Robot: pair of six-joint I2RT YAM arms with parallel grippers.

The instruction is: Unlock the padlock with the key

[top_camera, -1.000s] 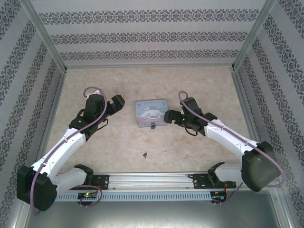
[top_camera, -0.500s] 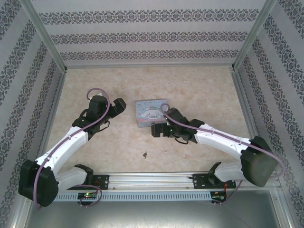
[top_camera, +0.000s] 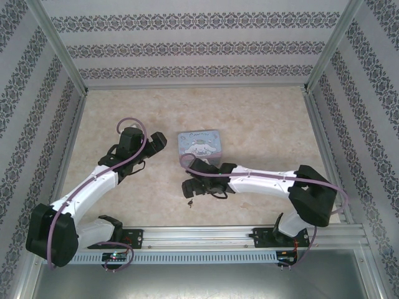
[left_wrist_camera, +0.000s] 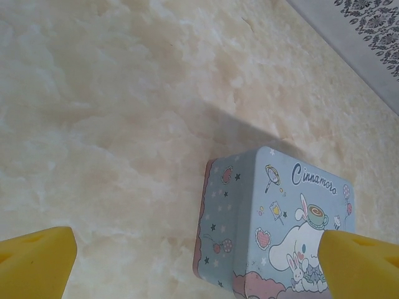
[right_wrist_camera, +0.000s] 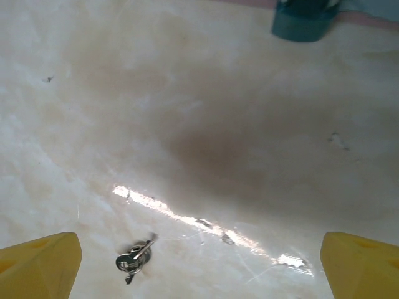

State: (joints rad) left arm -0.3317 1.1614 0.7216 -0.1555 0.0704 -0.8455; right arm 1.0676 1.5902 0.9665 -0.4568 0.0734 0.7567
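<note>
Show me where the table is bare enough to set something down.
Bare: the far table between tin and back wall, and the strip between right arm and side wall. Crowded: the centre, with padlock, key, left end effector and right end effector close together.

The desk had a pale cream, marbled top. Three walls enclosed it: the back wall, the left wall and the right wall, all white with bands of dark ornamental pattern. A slim metal post rose at the far left corner, a second post at the far right. A metal rail ran along the desk's near edge. A streak of glare lay on the glossy top.
</note>
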